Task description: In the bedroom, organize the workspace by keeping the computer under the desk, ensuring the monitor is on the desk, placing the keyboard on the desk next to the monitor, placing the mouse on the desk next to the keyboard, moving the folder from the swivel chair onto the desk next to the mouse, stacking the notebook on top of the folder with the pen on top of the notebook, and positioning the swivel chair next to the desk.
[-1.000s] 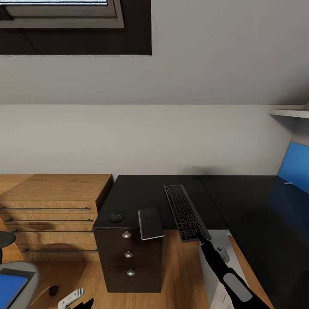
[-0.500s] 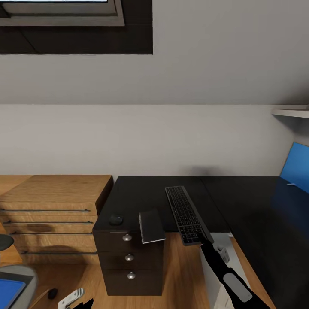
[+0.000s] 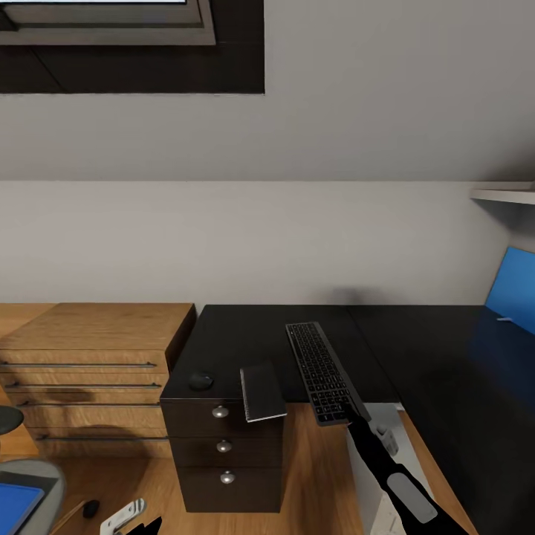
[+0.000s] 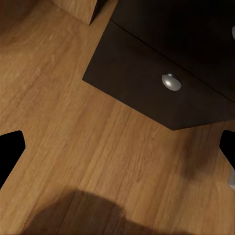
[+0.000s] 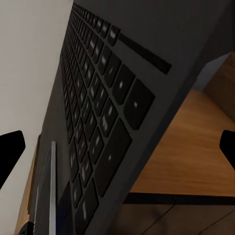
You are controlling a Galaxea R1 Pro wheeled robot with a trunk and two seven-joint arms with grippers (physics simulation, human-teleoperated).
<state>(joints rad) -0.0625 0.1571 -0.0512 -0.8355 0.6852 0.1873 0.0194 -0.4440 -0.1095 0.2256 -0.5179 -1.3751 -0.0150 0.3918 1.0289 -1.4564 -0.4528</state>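
Note:
The black keyboard (image 3: 323, 369) lies on the black desk (image 3: 245, 334), its near end overhanging the front edge. My right gripper (image 3: 349, 417) is open just below that end; in the right wrist view (image 5: 117, 147) the keyboard (image 5: 98, 122) fills the space ahead between the spread fingertips. A dark mouse (image 3: 200, 380) sits at the desk's left corner. Beside it the grey notebook (image 3: 262, 391) juts over the edge. The blue folder (image 3: 13, 504) rests on the swivel chair (image 3: 44, 475) at lower left. A light grey computer (image 3: 365, 475) stands under the desk. My left gripper (image 4: 117, 147) hangs open over the floor.
Black drawers with silver knobs (image 3: 224, 444) sit under the desk's left end, one knob (image 4: 171, 82) close to my left gripper. Low wooden shelving (image 3: 89, 357) stands left of the desk. A blue upright panel (image 3: 513, 290) is at the desk's far right. The floor (image 3: 312, 475) is wood.
A second ago the whole view shifted slightly, so the camera moved. Over the last half second nothing has visibly moved; both grippers and the keyboard stay as they were.

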